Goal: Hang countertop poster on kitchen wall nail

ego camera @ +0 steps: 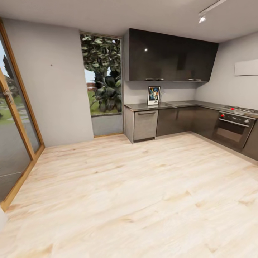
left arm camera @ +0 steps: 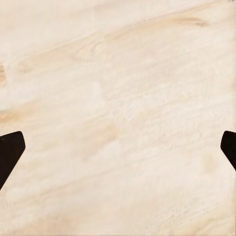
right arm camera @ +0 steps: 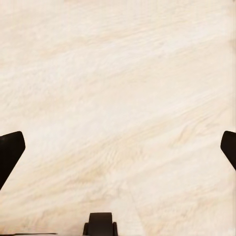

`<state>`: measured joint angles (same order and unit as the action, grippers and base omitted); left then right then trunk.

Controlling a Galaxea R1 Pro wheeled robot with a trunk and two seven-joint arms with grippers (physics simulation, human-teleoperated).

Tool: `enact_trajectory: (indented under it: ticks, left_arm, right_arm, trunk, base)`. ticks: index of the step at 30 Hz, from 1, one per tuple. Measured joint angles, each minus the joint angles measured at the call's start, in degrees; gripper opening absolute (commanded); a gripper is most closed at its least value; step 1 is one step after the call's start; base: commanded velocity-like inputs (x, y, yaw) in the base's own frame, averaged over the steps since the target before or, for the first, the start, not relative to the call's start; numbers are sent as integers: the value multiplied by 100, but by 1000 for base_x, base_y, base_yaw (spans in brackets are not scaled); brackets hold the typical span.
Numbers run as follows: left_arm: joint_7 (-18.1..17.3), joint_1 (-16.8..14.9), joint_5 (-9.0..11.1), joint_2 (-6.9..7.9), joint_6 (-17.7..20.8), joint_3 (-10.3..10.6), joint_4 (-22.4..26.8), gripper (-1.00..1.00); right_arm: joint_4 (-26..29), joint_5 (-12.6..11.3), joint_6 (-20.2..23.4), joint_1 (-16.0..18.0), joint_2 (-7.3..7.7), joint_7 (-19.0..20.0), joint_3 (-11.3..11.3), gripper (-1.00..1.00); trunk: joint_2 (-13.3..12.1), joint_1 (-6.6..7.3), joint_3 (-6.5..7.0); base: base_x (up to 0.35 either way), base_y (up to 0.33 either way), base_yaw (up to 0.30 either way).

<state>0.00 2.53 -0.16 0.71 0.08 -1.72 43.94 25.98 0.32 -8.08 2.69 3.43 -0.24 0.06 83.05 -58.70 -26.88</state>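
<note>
Across the room, the poster [ego camera: 153, 95] stands upright on the kitchen countertop [ego camera: 143, 106], leaning against the pale wall below the dark upper cabinets. A wall nail [ego camera: 51, 65] shows as a tiny dark speck on the grey wall left of the window. My left gripper [left arm camera: 118, 152] is open over bare wooden floor, its dark fingertips [left arm camera: 10, 150] at the picture's edges. My right gripper [right arm camera: 118, 152] is open too, with only floor between its fingers [right arm camera: 11, 147].
Light wood floor [ego camera: 136, 193] stretches between me and the cabinets. A glass door with a wooden frame [ego camera: 18, 118] lines the left side. A tall window [ego camera: 102, 75] sits beside the counter. An oven [ego camera: 233, 129] with a hob stands at the right.
</note>
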Motion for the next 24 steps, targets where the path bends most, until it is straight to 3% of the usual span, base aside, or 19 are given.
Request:
enact_trajectory:
  ticks: [12,24]
  left_arm:
    - [14,0,2,-8,13,-2,5,100]
    - [20,1,2,-9,16,-2,5,100]
  right_arm:
    - [-1,0,0,1,0,0,-19,100]
    - [-1,-3,0,1,7,0,-30,100]
  trunk:
    - [0,-1,0]
    - [0,0,0]
  base:
    - [142,-48,0]
    - [310,-1,0]
